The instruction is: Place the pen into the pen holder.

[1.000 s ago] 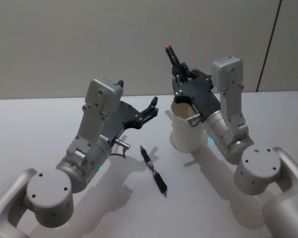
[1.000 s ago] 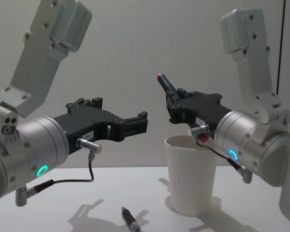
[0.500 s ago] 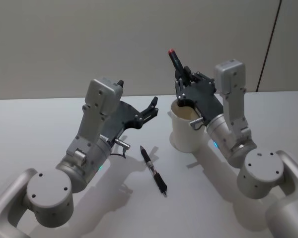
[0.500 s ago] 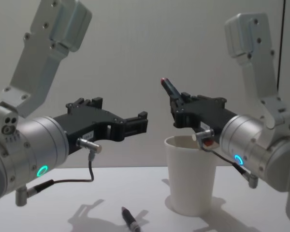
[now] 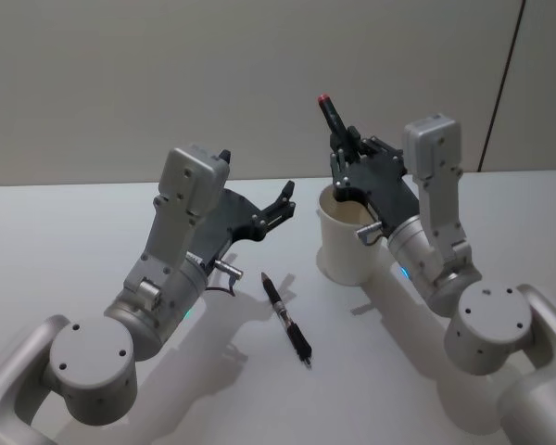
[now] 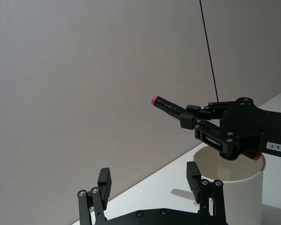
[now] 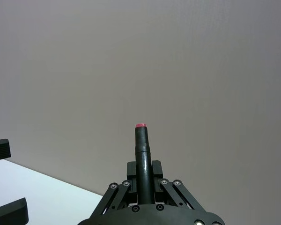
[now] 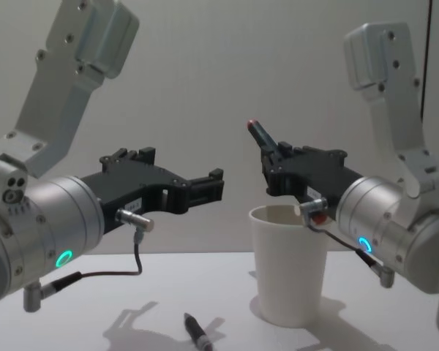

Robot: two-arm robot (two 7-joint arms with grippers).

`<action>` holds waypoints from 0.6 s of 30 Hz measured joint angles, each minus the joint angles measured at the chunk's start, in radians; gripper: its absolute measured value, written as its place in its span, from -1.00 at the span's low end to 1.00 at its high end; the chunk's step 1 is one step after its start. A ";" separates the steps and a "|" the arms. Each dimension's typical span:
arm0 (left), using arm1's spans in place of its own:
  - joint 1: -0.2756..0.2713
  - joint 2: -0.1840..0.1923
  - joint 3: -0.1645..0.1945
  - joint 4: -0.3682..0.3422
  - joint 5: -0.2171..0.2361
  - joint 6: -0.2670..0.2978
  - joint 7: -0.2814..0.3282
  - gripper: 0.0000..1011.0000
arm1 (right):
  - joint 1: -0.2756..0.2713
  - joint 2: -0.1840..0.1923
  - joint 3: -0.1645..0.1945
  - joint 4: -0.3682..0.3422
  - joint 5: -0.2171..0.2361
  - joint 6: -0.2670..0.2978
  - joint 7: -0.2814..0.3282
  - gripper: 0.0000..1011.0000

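Observation:
A black pen with a red end (image 5: 332, 113) (image 8: 260, 134) sticks up at a tilt from my right gripper (image 5: 345, 139) (image 8: 275, 155), which is shut on it. The gripper hangs just above the rim of the pen holder (image 5: 345, 248) (image 8: 289, 270), a white paper cup standing upright on the table. The pen's lower end shows below the gripper. The right wrist view shows this pen (image 7: 142, 150) clamped between the fingers. My left gripper (image 5: 285, 197) (image 8: 214, 186) hovers open to the left of the cup, holding nothing. From the left wrist, the held pen (image 6: 171, 107) shows above the cup (image 6: 234, 192).
A second black pen (image 5: 288, 318) (image 8: 196, 330) lies flat on the white table (image 5: 65, 232) between the two arms, in front of the cup. A plain wall stands behind.
My right gripper has shifted slightly to the right with the pen, staying over the cup. The left arm and the pen on the table have not moved.

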 joint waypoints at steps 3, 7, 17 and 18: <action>0.000 0.000 0.000 0.000 0.000 0.000 0.000 0.98 | -0.001 0.000 0.000 -0.001 0.000 0.000 -0.001 -0.65; 0.000 0.000 0.000 0.000 0.000 0.000 0.000 0.98 | -0.001 0.001 0.001 -0.001 -0.001 0.000 -0.001 -0.65; 0.000 0.000 0.000 0.000 0.000 0.000 0.000 0.98 | -0.002 0.001 0.001 -0.002 -0.001 0.000 -0.002 -0.65; 0.000 0.000 0.000 0.000 0.000 0.000 0.000 0.98 | -0.002 0.001 0.001 -0.002 -0.001 0.000 -0.002 -0.65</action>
